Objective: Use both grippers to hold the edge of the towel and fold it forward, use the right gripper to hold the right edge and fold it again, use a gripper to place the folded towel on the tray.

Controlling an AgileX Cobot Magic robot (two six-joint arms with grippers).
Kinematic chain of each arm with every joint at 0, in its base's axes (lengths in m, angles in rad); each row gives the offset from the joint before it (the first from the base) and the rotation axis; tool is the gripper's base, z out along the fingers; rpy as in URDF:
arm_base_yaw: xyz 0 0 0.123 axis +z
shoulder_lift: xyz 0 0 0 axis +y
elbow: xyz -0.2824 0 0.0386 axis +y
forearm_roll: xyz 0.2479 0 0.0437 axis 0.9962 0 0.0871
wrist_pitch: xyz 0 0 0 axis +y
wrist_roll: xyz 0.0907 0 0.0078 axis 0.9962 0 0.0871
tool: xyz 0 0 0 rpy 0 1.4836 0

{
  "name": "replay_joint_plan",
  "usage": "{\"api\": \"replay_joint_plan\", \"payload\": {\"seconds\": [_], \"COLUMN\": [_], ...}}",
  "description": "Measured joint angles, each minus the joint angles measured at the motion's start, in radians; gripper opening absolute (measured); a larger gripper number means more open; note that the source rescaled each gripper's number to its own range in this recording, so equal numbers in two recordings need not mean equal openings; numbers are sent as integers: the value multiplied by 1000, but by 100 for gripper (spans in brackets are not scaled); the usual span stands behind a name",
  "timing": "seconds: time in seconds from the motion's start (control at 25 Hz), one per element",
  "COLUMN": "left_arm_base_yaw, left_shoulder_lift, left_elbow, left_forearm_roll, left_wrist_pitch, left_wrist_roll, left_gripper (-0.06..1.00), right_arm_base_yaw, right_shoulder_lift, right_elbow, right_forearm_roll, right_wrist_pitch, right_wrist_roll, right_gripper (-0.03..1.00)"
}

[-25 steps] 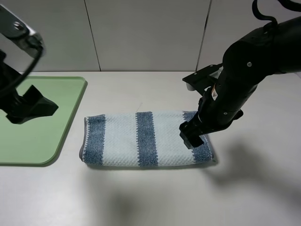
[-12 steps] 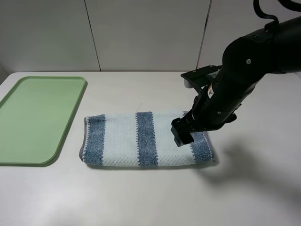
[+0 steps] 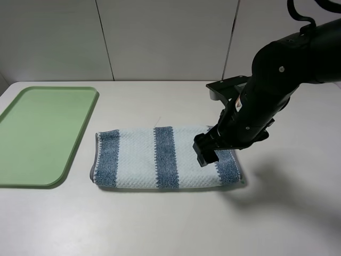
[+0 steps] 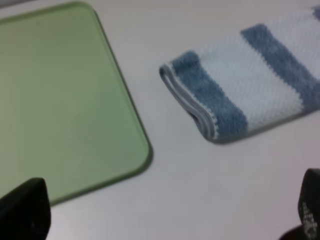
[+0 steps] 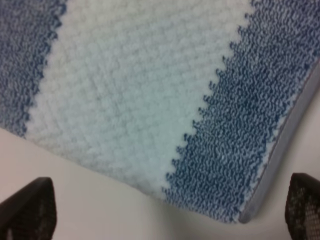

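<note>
Right tool [image 3: 206,152] has its jaws spread wide with nothing between them. It hangs low over the right-hand part of the towel [image 3: 160,157], above the last pale stripe and next to the end blue stripe. Can't tell if the tips touch the cloth.

Left tool [image 4: 165,212] is also spread and empty. It's out of the exterior view, and its own camera looks down on the tray corner and the towel's left end, well apart from both.

The towel lies flat on the tabletop [image 3: 160,224] as a long strip with the stripes running across it, just beside the tray [image 3: 42,133] but not on it. The left end shows stacked hem layers in the left wrist view, so it reads as doubled over once. The tray has nothing on it.

Step, as a judgement: the first two-handed fold looks done. The second fold is in hand, with the right tool lining up on the right edge [image 5: 282,150].

Next move, also a judgement:
- Shift out to that grey hem, since the tool sits a bit inboard of it.
- Drop one jaw under and one over so both layers are pinched, not just the top one.
- Lift and carry the end across toward the left end, keeping the hems lined up.
- Tray placement comes after that.
</note>
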Motion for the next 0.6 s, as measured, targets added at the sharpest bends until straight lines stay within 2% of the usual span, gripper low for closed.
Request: {"api": "replay_joint_plan", "payload": {"seconds": [0.2,0.6], "left_arm_base_yaw": [0,0], "left_shoulder_lift": [-54,-57], "left_elbow": [84,89], "left_forearm_roll": [-47,-58], "left_wrist_pitch": [-36,-53], "left_wrist_roll": [1,14], "left_gripper": [99,99], "right_arm_base_yaw": [0,0], "right_shoulder_lift": [0,0], "right_elbow": [0,0], "right_forearm_roll": [1,10], "right_wrist_pitch": [2,3], "right_wrist_roll": [2,26], "right_gripper": [100,100]}}
